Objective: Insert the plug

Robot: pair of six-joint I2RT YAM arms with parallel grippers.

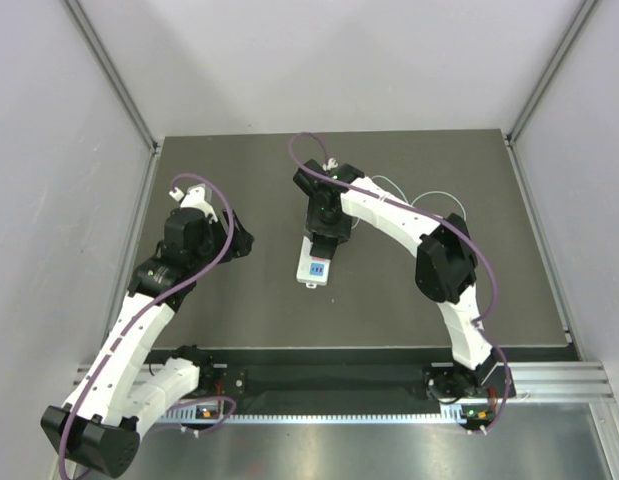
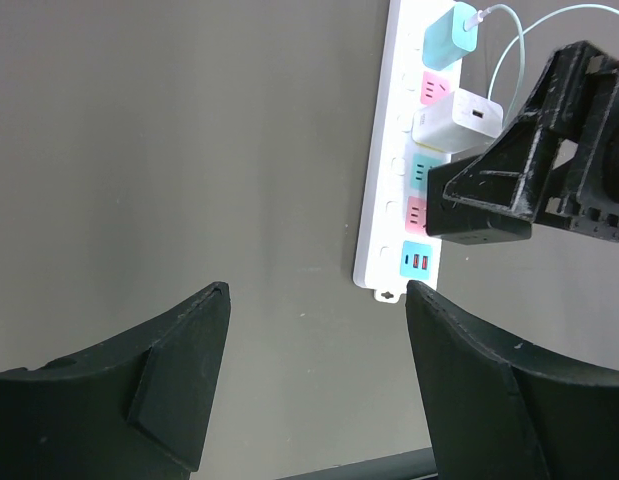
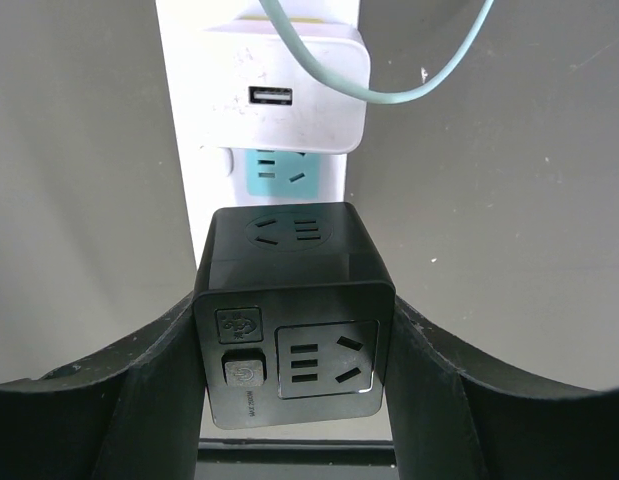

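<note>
The teal-green plug (image 2: 449,35) sits on the far end of the white power strip (image 2: 374,230), with its thin pale cable (image 2: 509,40) curving off to the right. My right gripper (image 3: 294,345) is shut on a black cube adapter (image 3: 294,320) and holds it over the strip (image 3: 179,150), just near of a teal socket (image 3: 279,170). I cannot tell whether the cube is seated. My left gripper (image 2: 317,295) is open and empty, above the mat left of the strip's near end. The top view shows the right gripper (image 1: 324,235) over the strip (image 1: 317,268).
A plain white square block (image 3: 289,95) with a USB port is plugged into the strip just beyond the black cube. Loose white cable (image 1: 429,200) loops on the dark mat behind the right arm. Grey walls close in the mat on both sides.
</note>
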